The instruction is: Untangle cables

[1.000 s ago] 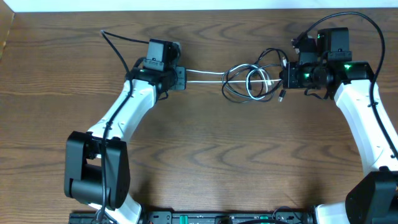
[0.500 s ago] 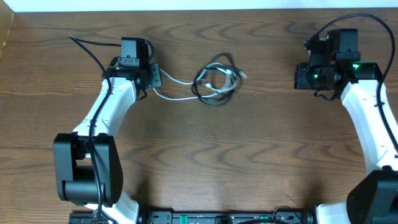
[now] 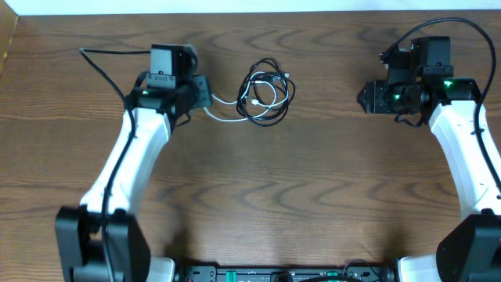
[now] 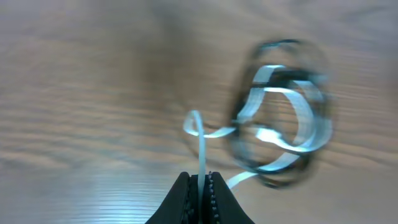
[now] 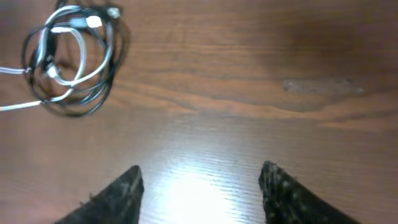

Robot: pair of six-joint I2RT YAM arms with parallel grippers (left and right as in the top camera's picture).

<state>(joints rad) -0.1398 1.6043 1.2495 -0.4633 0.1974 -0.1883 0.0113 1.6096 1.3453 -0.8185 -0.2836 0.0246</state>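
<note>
Cables (image 3: 266, 92) bundled near far table (image 3: 329, 31) edge, left tool (image 4: 200, 178) gripping white cable (image 4: 203, 146)

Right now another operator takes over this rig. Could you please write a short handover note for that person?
The left gripper is shut on the white cable, on a strand leading out of the loops.
The right gripper is open and empty, apart from both cables.
The white cable and the black cable lie looped together on the table, nearer the left arm.
Done: white strand gripped.
Left: probably grip the black cable with the right gripper, then pull the two apart.
</note>
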